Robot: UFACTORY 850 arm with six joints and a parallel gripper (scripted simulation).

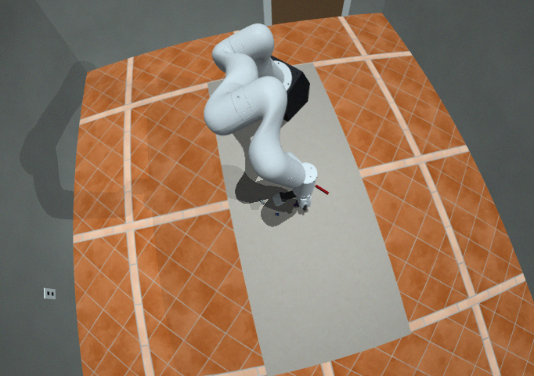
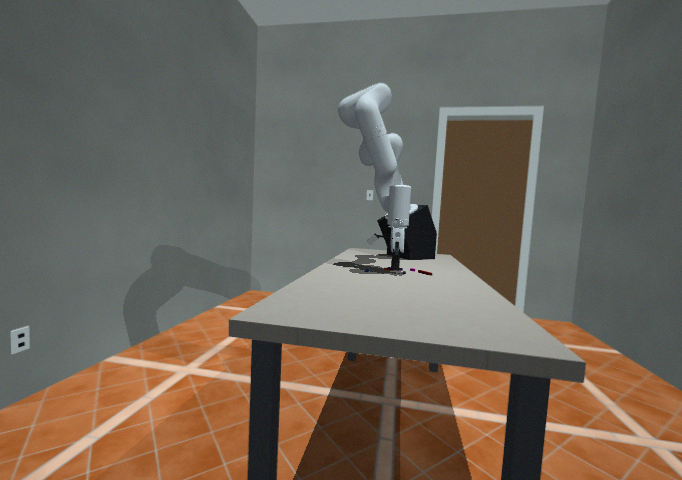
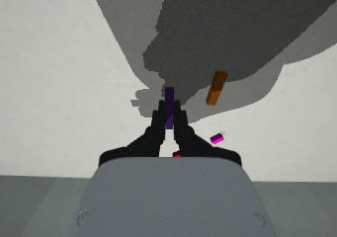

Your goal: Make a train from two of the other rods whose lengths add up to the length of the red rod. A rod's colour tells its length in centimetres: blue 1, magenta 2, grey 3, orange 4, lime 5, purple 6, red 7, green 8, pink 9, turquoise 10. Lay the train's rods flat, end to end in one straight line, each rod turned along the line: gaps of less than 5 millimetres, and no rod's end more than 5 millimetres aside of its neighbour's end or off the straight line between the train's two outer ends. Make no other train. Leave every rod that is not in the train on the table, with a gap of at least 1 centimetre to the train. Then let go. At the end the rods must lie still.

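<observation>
My gripper (image 3: pixel 169 109) (image 2: pixel 395 267) is shut on the purple rod (image 3: pixel 169 118), which points away from the palm in the wrist view. The fingertips are low, close to the table top; I cannot tell if the rod touches it. The red rod (image 1: pixel 322 189) (image 2: pixel 425 272) (image 3: pixel 176 154) lies to the right of the gripper in the top and exterior views. An orange rod (image 3: pixel 216 88) lies right of the purple rod in the wrist view, partly in shadow. A short magenta rod (image 3: pixel 217 138) (image 2: pixel 412 270) lies between gripper and red rod in the exterior view. A small blue piece (image 1: pixel 277 214) (image 2: pixel 367 270) lies left of the gripper.
The long grey table (image 1: pixel 330 283) (image 2: pixel 398 316) carries the black arm base (image 1: pixel 297 91) (image 2: pixel 423 232) at its far end. The arm's shadow covers part of the rods' area. A small pale piece (image 1: pixel 262 201) left of the gripper is too small to identify.
</observation>
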